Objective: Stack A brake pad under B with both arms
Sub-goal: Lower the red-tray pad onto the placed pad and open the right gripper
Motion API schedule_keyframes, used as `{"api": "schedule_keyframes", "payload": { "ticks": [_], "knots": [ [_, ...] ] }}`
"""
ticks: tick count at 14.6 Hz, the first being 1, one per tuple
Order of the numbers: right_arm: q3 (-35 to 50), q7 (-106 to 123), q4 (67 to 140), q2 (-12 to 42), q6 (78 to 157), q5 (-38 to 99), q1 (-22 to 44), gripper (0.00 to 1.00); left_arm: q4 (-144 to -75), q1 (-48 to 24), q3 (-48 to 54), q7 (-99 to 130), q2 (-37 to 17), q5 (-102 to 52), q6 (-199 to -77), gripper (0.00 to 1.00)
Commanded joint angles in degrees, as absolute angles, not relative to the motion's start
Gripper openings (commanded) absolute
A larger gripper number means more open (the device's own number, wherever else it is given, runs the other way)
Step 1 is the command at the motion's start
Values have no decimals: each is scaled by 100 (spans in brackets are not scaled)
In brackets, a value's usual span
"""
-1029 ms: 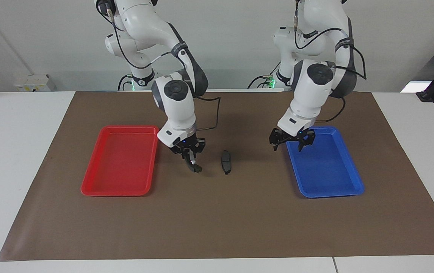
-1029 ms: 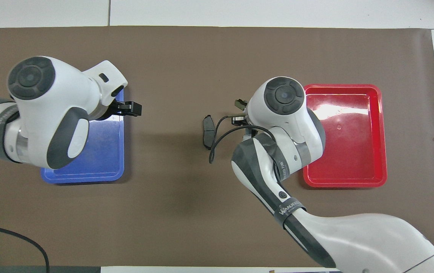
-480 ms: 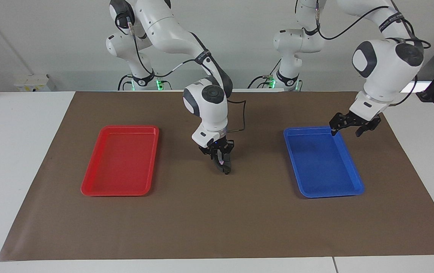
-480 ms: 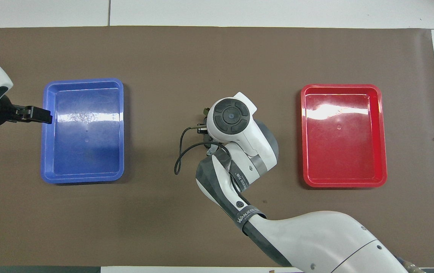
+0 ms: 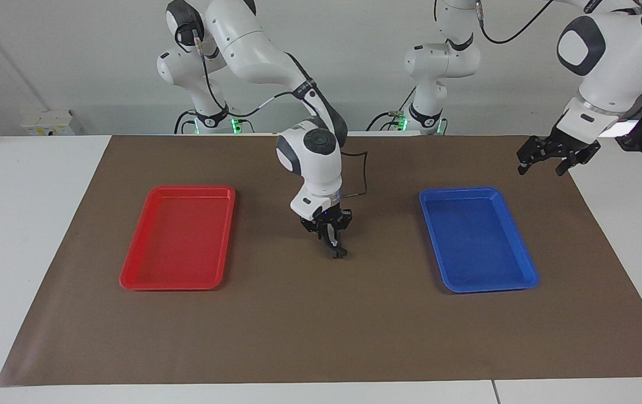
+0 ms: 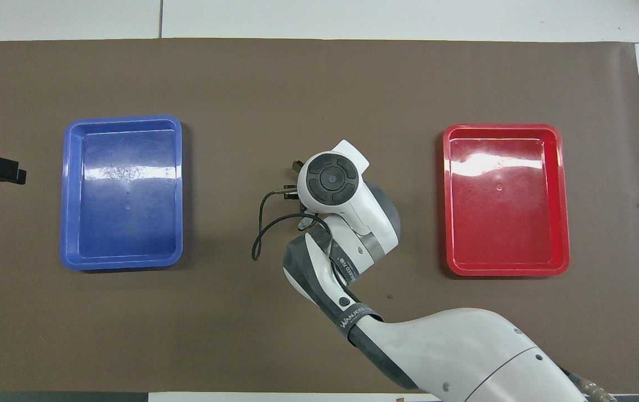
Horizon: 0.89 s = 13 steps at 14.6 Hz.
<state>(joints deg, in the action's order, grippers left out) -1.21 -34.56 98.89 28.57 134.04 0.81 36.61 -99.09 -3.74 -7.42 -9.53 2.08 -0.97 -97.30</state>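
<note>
Pinching a dark pad (image 5: 338, 251) low over the mat (image 5: 321, 336) midway between the red tray (image 5: 178, 283) and blue tray (image 5: 483, 286), the right gripper (image 5: 336, 248) points straight down, its wrist bent steeply. Which pad it is cannot be told. The left gripper (image 5: 548, 160), fingers spread, hangs raised at the mat's edge past the blue tray.

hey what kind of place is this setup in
Probably a robotics lab or test bench. Two white arms stand at a white table covered by a brown mat, with an empty red tray and blue tray laid out symmetrically, against a bare wall with cabling.
</note>
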Motion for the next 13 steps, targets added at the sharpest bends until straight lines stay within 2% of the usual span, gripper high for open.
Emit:
{"api": "schedule_keyframes", "payload": {
  "ticks": [1,13],
  "knots": [
    [-123,-3410,9800,2883,13474,53,3639,0,-9641,-220,-694,-993,53,-62,-9422,98],
    [-123,-3366,9993,2892,13895,53,3639,1,-9756,-229,-694,-984,97,-62,-9501,98]
  ]
}}
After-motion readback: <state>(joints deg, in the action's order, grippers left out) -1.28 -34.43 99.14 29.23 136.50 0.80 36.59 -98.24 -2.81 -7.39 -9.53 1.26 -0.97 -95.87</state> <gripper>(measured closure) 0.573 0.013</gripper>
